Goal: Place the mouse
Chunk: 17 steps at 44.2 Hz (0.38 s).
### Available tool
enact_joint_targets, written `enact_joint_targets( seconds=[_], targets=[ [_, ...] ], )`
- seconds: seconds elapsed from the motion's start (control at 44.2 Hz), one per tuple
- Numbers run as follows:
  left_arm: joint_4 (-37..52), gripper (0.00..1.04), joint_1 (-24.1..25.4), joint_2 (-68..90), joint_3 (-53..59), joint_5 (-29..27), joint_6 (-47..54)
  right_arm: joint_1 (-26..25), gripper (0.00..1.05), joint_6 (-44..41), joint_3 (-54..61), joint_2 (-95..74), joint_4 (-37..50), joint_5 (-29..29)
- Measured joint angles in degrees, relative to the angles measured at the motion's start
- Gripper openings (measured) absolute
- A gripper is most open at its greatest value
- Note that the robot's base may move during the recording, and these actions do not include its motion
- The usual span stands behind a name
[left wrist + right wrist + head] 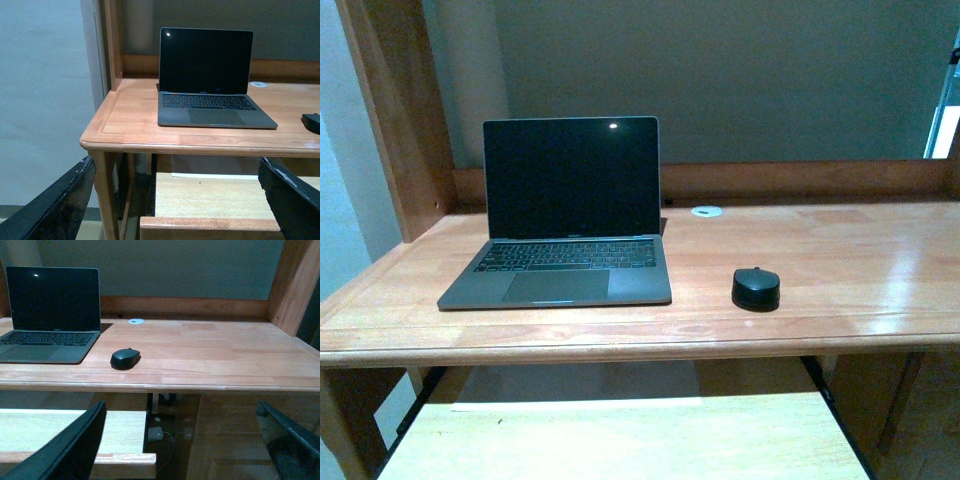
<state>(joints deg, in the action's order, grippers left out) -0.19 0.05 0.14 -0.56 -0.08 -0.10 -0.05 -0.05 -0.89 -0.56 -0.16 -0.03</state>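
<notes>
The small black domed mouse (756, 288) rests on the wooden desk (860, 260), to the right of the grey laptop (565, 225). It also shows in the right wrist view (125, 358), and only its edge shows in the left wrist view (311, 122). Neither gripper appears in the front view. My left gripper (175, 200) is open and empty, held low in front of the desk's left part. My right gripper (180, 440) is open and empty, low in front of the desk's right part, well short of the mouse.
The open laptop (207, 80) stands on the desk's left half with a dark screen. A small white disc (706, 211) lies near the back rail. A pull-out shelf (620, 440) sits below the desk. Wooden posts (395, 110) flank the desk.
</notes>
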Motion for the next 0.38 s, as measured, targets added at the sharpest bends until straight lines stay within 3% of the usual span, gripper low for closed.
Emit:
enact_joint_targets(
  seconds=[0.045,0.384],
  targets=[
    [0.0,0.98,0.0,0.0,0.0,0.0,0.0,0.0,1.0,0.0,0.0,0.0,0.0,0.0],
    [0.0,0.98,0.0,0.0,0.0,0.0,0.0,0.0,0.98,0.0,0.0,0.0,0.0,0.0]
  ],
)
